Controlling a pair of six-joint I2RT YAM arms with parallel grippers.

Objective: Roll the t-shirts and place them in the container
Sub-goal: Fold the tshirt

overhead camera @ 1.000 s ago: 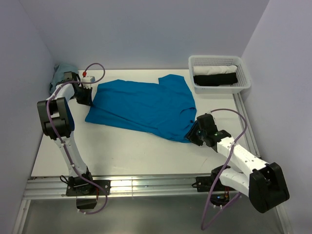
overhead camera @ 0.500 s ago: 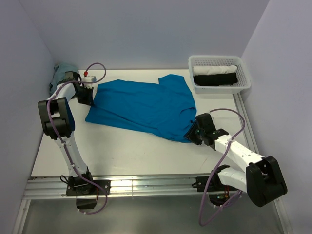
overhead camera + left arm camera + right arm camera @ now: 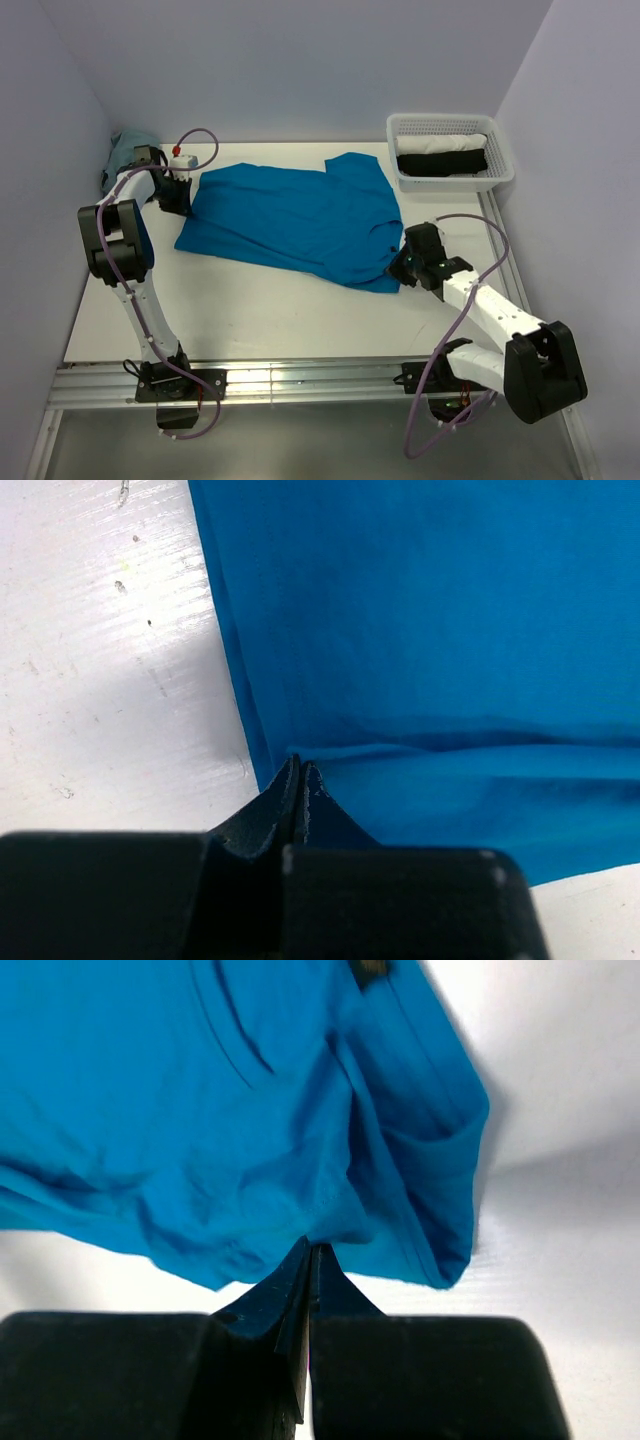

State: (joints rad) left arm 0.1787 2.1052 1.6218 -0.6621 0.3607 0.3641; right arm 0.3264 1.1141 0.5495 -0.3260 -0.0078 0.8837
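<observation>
White table (image 3: 250, 310) | blue t-shirt (image 3: 300, 215) spread flat mid-table, left of white basket (image 3: 450, 184) | left gripper (image 3: 300, 772) jaws clamped on shirt's left edge | right gripper (image 3: 308, 1252) jaws clamped on shirt's near-right corner

Top external: fixed, high, above and behind the arm bases, tilted down and forward. It is the widest and farthest view, taking in the whole flat white table (image 3: 250, 310), both arms and the white mesh plastic basket (image 3: 497, 160) at the far right corner.

Left wrist: mounted just behind the left gripper (image 3: 300, 772), looking along its closed black fingers. Very close, aimed down at the left edge of the bright blue thin cotton t-shirt (image 3: 450, 630) and the bare tabletop beside it.

Right wrist: same mount on the right gripper (image 3: 308, 1255), very close, on the shirt's near right corner.

Overlap: the top view covers both wrist patches, and the wrist views cover opposite ends of the shirt.
</observation>
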